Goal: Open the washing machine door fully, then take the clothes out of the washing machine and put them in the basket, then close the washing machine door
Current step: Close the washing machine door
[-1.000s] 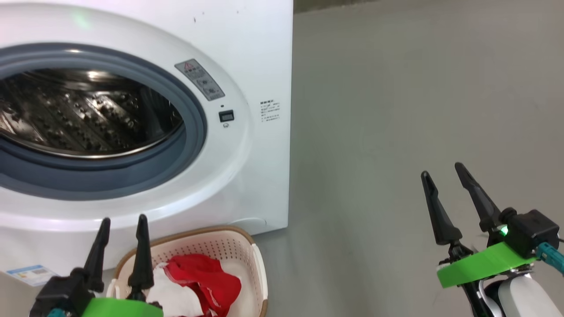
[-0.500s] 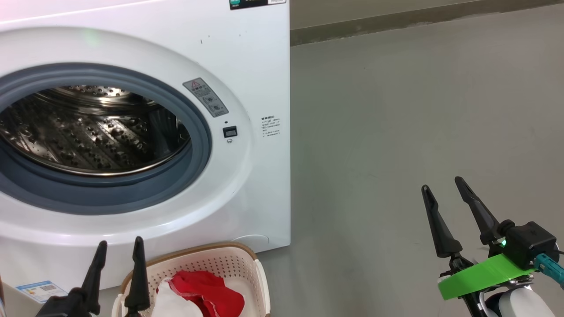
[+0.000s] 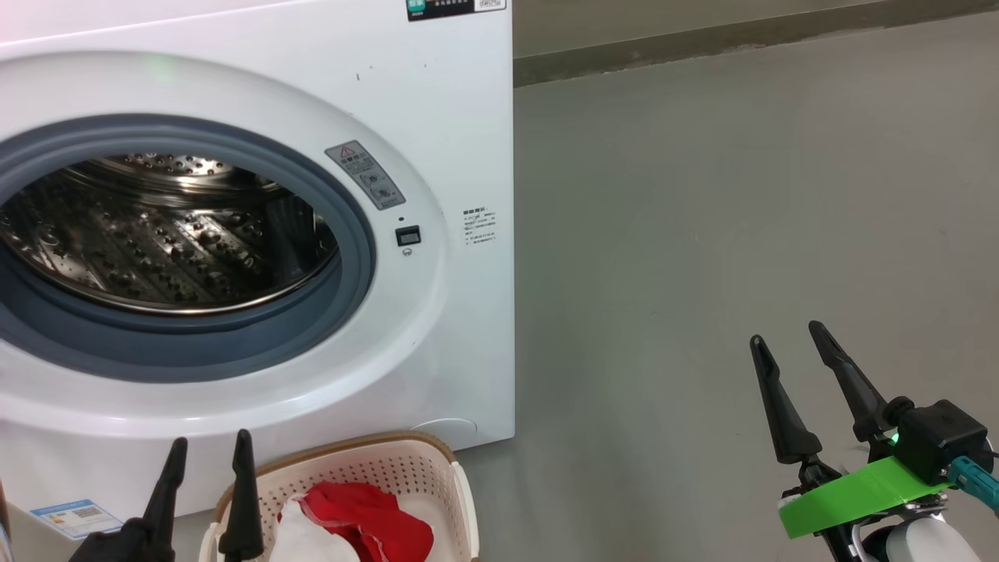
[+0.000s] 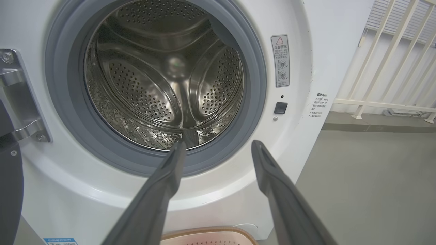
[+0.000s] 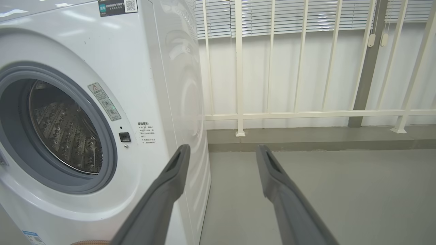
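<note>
The left claw hangs with its two dark fingers spread wide and nothing between them, by the left rim of the basket, pointing at the washing machine. The right claw, equally wide and empty, hovers over the grey floor well right of the machine. The clothes, red cloth with a white piece, lie in the basket at the machine's foot. The steel drum shows perforated metal. The washing machine door stands swung open, its dark edge beside the metal hinge.
</note>
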Tool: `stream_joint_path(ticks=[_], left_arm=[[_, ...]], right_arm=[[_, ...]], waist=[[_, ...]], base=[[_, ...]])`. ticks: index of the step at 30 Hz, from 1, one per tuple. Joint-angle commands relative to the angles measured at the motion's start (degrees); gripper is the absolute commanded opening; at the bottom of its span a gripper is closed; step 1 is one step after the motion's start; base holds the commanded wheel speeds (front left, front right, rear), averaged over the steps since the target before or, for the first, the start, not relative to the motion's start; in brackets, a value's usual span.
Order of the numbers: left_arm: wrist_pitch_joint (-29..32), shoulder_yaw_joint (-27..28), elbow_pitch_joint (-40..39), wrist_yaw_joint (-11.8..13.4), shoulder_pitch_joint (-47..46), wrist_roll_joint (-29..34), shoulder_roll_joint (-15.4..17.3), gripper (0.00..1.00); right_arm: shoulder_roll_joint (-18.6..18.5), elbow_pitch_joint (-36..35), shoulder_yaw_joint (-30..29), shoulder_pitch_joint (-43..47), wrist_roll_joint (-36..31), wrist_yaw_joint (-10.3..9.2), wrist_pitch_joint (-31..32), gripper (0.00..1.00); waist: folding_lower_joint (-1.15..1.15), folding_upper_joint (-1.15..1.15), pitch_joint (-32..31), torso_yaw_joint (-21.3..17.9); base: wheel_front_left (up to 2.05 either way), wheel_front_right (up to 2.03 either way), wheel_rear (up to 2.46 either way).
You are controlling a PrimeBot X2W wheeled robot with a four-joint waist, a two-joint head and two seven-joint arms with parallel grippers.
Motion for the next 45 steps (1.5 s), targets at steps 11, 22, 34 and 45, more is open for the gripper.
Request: stream_joint_path(ticks=[11, 22, 34, 45], left_arm=[[-0.7, 1.99, -1.07, 0.7, -1.12, 1.12, 0.89, 1.0], [-0.7, 1.97, -1.87, -0.07, -1.26, 0.79, 0.98, 1.0], [-0.7, 2.24, -2.86, -0.07, -1.3, 1.34, 1.0, 1.0], [-0.7, 2.21, -3.23, 0.76, -1.49, 1.17, 0.94, 1.0]], right_arm=[[-0.72, -1.28, 0.95, -0.48, 0.09, 0.37, -0.37, 1.0], [-0.84, -1.0, 1.01, -0.71, 0.37, 0.37, -0.37, 1.0], [-0.87, -0.81, 0.89, -1.02, 0.48, 0.37, -0.37, 1.0], [-1.06, -0.74, 0.42, -1.1, 0.52, 0.37, -0.37, 1.0]], waist=[[0.0, 0.0, 0.04, 0.12], [0.0, 0.0, 0.66, 0.28], [0.0, 0.0, 0.77, 0.59], [0.0, 0.0, 0.86, 2.02]], base=[[-1.36, 1.36, 0.0], [-1.75, 1.75, 0.0], [-0.39, 0.39, 0.0], [0.0, 0.0, 0.0]])
